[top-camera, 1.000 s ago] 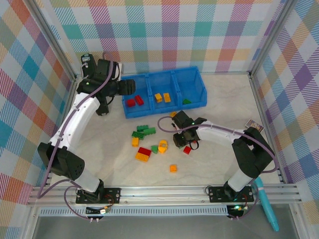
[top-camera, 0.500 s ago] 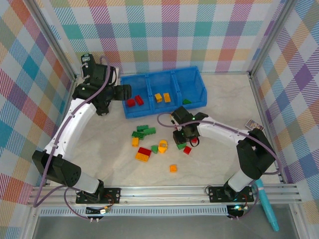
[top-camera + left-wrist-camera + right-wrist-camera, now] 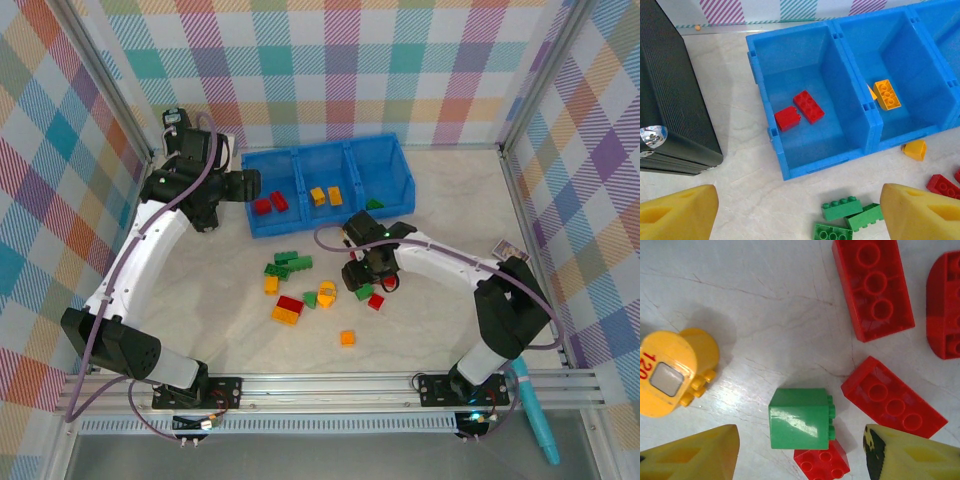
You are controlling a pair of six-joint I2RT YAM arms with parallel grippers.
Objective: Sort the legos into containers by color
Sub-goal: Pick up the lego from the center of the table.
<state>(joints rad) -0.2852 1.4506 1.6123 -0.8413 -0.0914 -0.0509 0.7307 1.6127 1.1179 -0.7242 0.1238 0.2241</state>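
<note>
My right gripper (image 3: 800, 454) stands with jaws apart above a green lego (image 3: 799, 418) at mid-worktop, touching neither side, red legos (image 3: 892, 396) close by. My left gripper (image 3: 799, 212), jaws wide and empty, hovers near the containers (image 3: 330, 216) by the far edge, where two red bricks (image 3: 801, 111) lie in the left compartment.
</note>
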